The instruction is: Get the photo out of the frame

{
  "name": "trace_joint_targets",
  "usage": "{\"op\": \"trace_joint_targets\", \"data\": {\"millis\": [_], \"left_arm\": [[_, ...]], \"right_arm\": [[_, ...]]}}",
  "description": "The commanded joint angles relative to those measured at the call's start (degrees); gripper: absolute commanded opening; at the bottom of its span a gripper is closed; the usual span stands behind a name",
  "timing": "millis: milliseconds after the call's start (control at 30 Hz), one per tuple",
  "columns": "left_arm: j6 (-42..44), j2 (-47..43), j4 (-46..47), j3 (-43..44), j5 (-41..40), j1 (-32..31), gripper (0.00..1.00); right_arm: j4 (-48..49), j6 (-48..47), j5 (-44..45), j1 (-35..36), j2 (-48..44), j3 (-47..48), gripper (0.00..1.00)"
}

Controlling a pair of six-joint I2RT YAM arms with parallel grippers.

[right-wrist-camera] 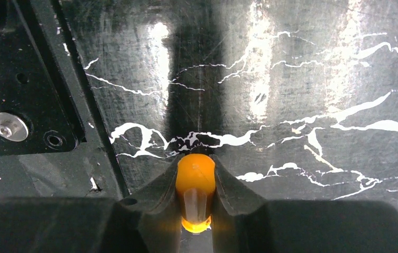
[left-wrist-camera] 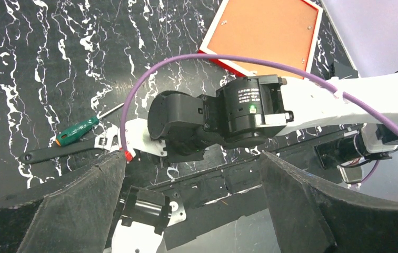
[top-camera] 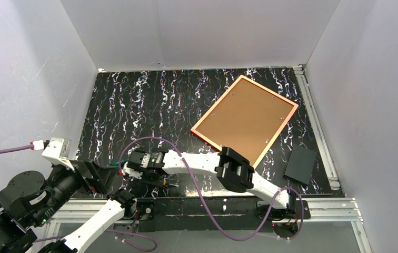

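Tally: one frame, one green screwdriver; left jaws apart, right jaws tight around one orange handle.

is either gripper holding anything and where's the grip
The right gripper pinches an orange rounded piece by its sides, near its end; the left gripper is open and empty.

Left end effector gapes; right pinches orange handle.

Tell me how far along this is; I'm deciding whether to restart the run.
Nothing looks done: the frame lies face down, brown backing board seated in it, photo hidden. In hand: the right claw is shut on a small orange object; the left claw is open, empty. Remaining: remove the board, lift the photo out.
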Motion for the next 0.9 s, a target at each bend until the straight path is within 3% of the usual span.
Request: {"op": "trace_joint_targets", "data": {"millis": [0, 200, 467, 600, 867], "left_arm": [[-0.37, 1.53, 0.78, -1.32, 0.89, -0.16, 0.98], [-0.55, 1.89, 0.76, -1.70, 0.89, -0.16, 0.98], [-0.27, 1.46, 0.92, -3.02, 0.08, -0.16, 0.98], [0.05, 1.69, 0.93, -2.85, -0.58, -0.16, 0.98], [-0.94, 1.60, 1.22, -4.78, 0.41, -0.16, 0.98]], "right_arm": [[2.45, -1.36, -0.43, 0.63, 0.65, -4.05, 0.36], [2.21, -1.51, 1.20, 0.64, 0.93, -4.01, 0.51], [3.18, 1.92, 4.27, 0.11, -4.82, -3.51, 0.59], [3.67, 5.15, 6.06, -1.86, -11.20, -5.19, 0.74], [7.33, 11.60, 10.01, -2.93, -30.90, -21.41, 0.83]]}}
